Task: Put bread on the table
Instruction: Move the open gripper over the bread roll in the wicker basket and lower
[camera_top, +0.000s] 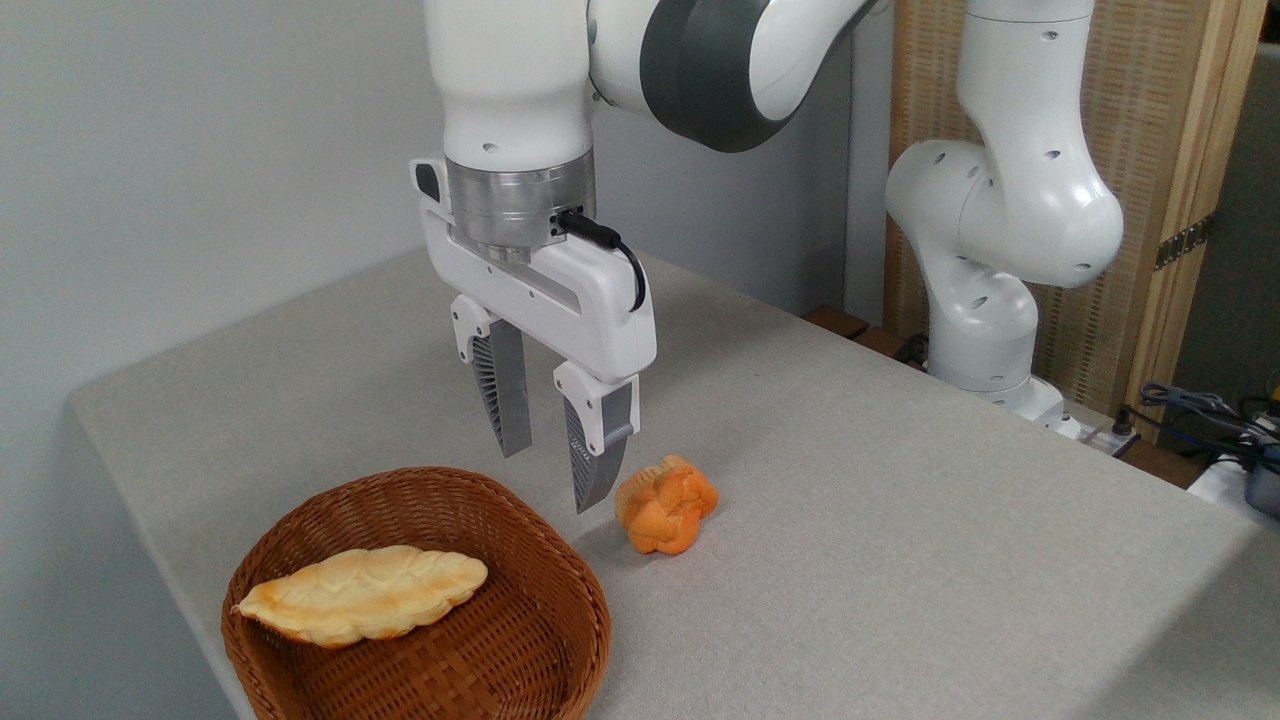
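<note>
The bread (365, 594), a long pale braided loaf with browned edges, lies inside the brown wicker basket (540, 640) at the front left of the table (900, 520). My gripper (552, 478) hangs open above the basket's far rim, fingers pointing down and empty. It is above and to the right of the loaf, not touching it.
A small round orange knotted bun (667, 505) sits on the table just right of the gripper's fingertips. The arm's white base (985, 330) stands at the back right. Cables (1200, 410) lie at the far right edge.
</note>
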